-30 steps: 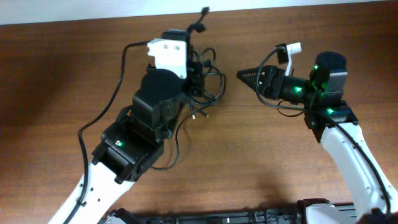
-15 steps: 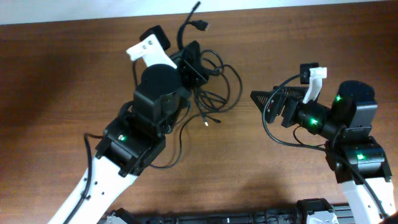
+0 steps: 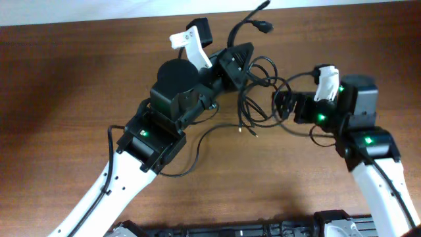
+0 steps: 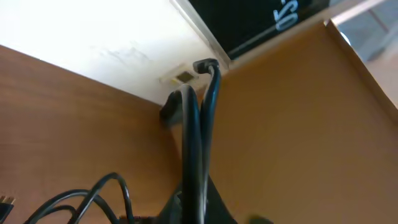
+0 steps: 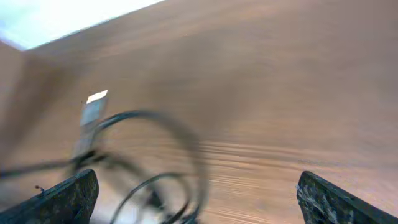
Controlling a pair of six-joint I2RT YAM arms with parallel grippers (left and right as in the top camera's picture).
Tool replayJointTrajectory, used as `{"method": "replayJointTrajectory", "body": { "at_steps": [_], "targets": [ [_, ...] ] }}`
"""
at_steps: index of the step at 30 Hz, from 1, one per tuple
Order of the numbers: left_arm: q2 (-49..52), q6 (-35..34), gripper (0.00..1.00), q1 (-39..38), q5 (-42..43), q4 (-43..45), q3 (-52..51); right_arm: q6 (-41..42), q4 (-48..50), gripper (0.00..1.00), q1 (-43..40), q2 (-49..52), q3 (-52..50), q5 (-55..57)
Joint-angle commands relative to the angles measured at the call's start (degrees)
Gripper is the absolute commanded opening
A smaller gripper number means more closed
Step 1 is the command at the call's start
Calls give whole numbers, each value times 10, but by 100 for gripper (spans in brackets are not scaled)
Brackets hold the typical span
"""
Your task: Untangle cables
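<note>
The cables (image 3: 258, 97) are a tangle of thin black loops at the table's far middle. My left gripper (image 3: 238, 58) is shut on two strands and holds the bundle up. In the left wrist view those strands (image 4: 198, 137) run up from between its jaws (image 4: 199, 211) and end in plugs (image 4: 208, 65). One plug (image 3: 263, 26) sticks out past the far edge. My right gripper (image 3: 281, 105) is at the right side of the tangle. In the right wrist view it is wide open (image 5: 199, 199), with blurred loops (image 5: 158, 177) and a silver-tipped plug (image 5: 93, 109) between and ahead of its fingers.
A loose strand trails down across the wooden table (image 3: 59, 85) toward the left arm's base (image 3: 197, 148). A small plug end (image 3: 248, 130) hangs below the tangle. The table's far edge (image 3: 329, 5) meets a white surface just behind the cables.
My left gripper has swung right and toward the far edge, carrying the cables with it. My right gripper has moved right and nearer, and is now at the tangle's right side.
</note>
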Motion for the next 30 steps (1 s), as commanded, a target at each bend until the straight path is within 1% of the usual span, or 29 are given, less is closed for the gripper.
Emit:
{"method": "replayJointTrajectory", "body": {
  "at_steps": [1, 4, 6, 9, 10, 14, 15, 17, 18, 19, 20, 21, 22, 25, 26, 28, 30],
  "targets": [
    [-10, -5, 0, 2, 35, 8, 13, 148, -41, 99, 0, 50, 9, 260],
    [-14, 1, 0, 12, 29, 7, 13, 225, -110, 99, -4, 95, 9, 349],
    [-16, 27, 0, 21, -2, 4, 13, 254, -137, 99, -20, 103, 9, 354],
    [-16, 30, 0, 42, -78, -26, 13, 255, -160, 99, -57, 103, 9, 354],
    [-16, 30, 0, 51, -92, -32, 13, 255, -168, 99, -68, 103, 9, 354],
    [-22, 30, 0, 87, -105, -39, 13, 254, -193, 99, -118, 103, 9, 351],
    [-23, 29, 0, 92, -105, -43, 13, 242, -192, 99, -124, 103, 9, 327],
    [-23, 29, 0, 90, -96, -52, 13, 167, -171, 99, -123, 103, 9, 249],
    [-23, 29, 0, 90, -96, -58, 13, 99, -147, 99, -123, 103, 9, 177],
    [-23, 29, 0, 90, -96, -60, 13, 57, -132, 99, -123, 103, 9, 132],
    [-23, 29, 0, 90, -96, -62, 13, -16, -113, 99, -123, 103, 9, 51],
    [-23, 29, 0, 90, -96, -62, 13, -70, -106, 99, -123, 103, 9, -16],
    [-23, 29, 0, 90, -96, -62, 13, -103, -104, 99, -123, 103, 9, -69],
    [-23, 29, 0, 90, -96, -62, 13, -110, -109, 99, -123, 103, 9, -109],
    [-23, 28, 0, 90, -96, -61, 13, -123, -109, 99, -123, 103, 9, -137],
    [-23, 3, 0, 88, -96, -62, 13, -179, -108, 99, -123, 103, 9, -230],
    [-23, -4, 0, 73, -96, -59, 13, -237, -103, 99, -123, 103, 9, -345]
  ]
}}
